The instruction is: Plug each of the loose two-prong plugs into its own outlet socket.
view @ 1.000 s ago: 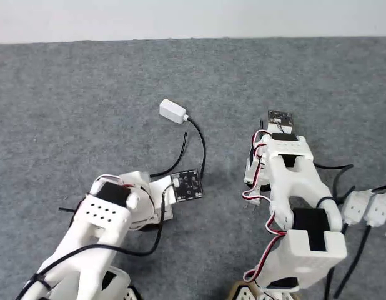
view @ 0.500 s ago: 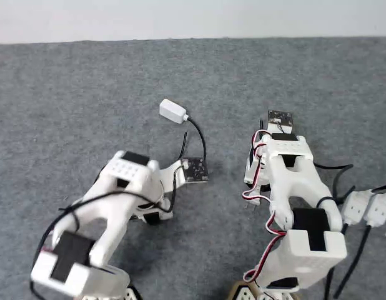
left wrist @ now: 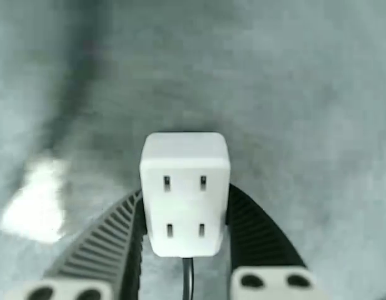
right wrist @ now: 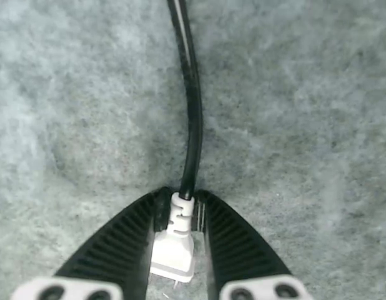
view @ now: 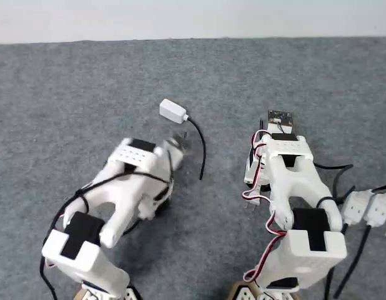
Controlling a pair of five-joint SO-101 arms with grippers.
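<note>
My left gripper [left wrist: 185, 209] is shut on a white outlet block [left wrist: 184, 181] with two pairs of slots facing the camera; a black cable leaves it between the fingers. In the high view that gripper [view: 175, 145] is left of centre, just below another white block [view: 172, 111] whose black cable [view: 201, 147] curves toward the front. My right gripper [right wrist: 180, 199] is shut on a white two-prong plug [right wrist: 174, 247], prongs toward the wrist, with its black cord [right wrist: 190, 112] running away over the carpet. In the high view the right gripper [view: 253, 187] is low under its arm.
Grey carpet [view: 74, 87] covers the table up to a white wall at the back. Several white connectors [view: 361, 209] with black cables lie at the right edge beside the right arm. Open carpet lies between the two arms.
The left arm has swung up and toward the far side, carrying the outlet block closer to the white block on the carpet. The right arm has not moved.
</note>
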